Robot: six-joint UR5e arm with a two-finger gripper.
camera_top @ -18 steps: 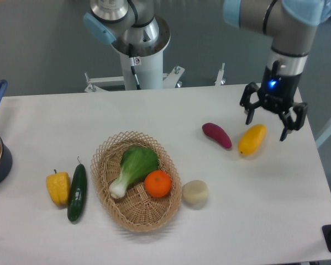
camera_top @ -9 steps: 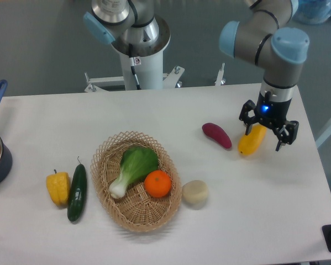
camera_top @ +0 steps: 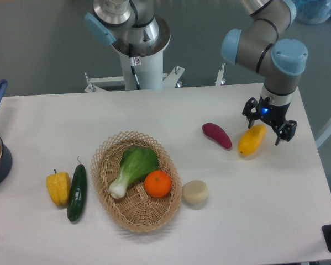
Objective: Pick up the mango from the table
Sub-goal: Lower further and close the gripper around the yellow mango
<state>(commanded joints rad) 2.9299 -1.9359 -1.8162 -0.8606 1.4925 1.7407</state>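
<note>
Since 1 s ago the gripper (camera_top: pixel 268 125) has dropped from hovering high over the fruit to a lower, still wide-open stance right at the mango's (camera_top: pixel 251 140) upper end; half a second back it was already low, and it has since shifted slightly toward 1 o'clock. The mango itself has not moved: it lies on the white table (camera_top: pixel 154 110) at about 3 o'clock from the basket, long axis tilted from 1 o'clock to 7 o'clock.

Jaws read as fully open, 1 finger on each side of the mango's top end, the left one by the fruit's 11 o'clock edge and the right one out past its 2 o'clock side. Whether either pad touches the skin cannot be told from this view. Nothing is clamped yet, and the fruit rests fully on the table.

Judging by this, the approach is still under way and further lowering comes next. Gripping so near the tip of a smooth, tapering fruit risks it squirting out, so a hold closer to the middle would be safer.

Nearby, a purple sweet potato (camera_top: pixel 216 135) sits just at 9 o'clock of the mango, apart from it. Farther toward 8 o'clock is a pale round item (camera_top: pixel 195 193), then the wicker basket (camera_top: pixel 111 212) holding bok choy (camera_top: pixel 133 167) and an orange (camera_top: pixel 157 183). A cucumber (camera_top: pixel 77 191) and yellow bell pepper (camera_top: pixel 58 187) lie at the basket's 9 o'clock
</note>
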